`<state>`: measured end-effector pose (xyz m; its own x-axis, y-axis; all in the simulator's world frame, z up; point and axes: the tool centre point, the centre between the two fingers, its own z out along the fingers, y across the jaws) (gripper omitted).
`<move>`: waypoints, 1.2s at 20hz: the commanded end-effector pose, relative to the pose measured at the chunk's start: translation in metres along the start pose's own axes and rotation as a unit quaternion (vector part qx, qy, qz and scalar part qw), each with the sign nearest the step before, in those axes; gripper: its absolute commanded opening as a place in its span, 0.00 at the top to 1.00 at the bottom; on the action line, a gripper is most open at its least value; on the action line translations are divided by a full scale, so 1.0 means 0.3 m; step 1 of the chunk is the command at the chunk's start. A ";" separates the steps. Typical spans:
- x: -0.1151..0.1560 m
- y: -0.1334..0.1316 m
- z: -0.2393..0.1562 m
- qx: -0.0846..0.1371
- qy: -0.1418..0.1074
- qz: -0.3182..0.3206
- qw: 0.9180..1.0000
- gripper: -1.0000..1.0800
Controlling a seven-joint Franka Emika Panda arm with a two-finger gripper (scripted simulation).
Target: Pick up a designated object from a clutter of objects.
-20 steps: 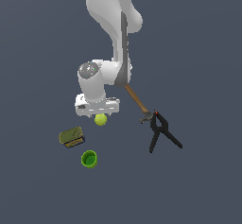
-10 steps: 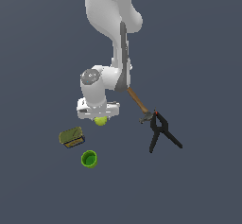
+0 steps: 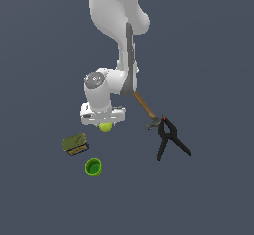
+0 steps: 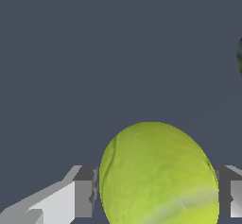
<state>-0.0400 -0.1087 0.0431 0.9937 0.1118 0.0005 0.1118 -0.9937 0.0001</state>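
Yellow-green and round, the ball (image 3: pixel 105 127) sits right under the white arm's hand (image 3: pixel 104 124), on the dark grey counter (image 3: pixel 208 40). In the exterior view only its lower part shows beneath the hand's body. The wrist view shows the ball (image 4: pixel 158 173) filling the gap between the two fingers (image 4: pixel 85 192), one on each side of it, with little or no space left; whether the pads actually press on it cannot be told, so the hand is narrowed around the ball rather than plainly gripping it.

Toward the exterior view's left and lower down lies the olive box (image 3: pixel 75 143), flat on the counter, near the ball but apart from it. Just below the box stands the green cup (image 3: pixel 93 166), mouth up. Toward the exterior view's right, the hammer (image 3: pixel 146 109) lies slantwise, its wooden handle running out from behind the arm, its head touching or just beside the top of the black clamp (image 3: pixel 168 138), whose two legs spread away from it.
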 end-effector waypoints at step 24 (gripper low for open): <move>-0.037 -0.420 -0.369 -0.002 0.000 0.000 1.000 1.00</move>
<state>-0.0624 0.0014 0.1407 0.9937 0.1120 -0.0013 0.1120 -0.9937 0.0019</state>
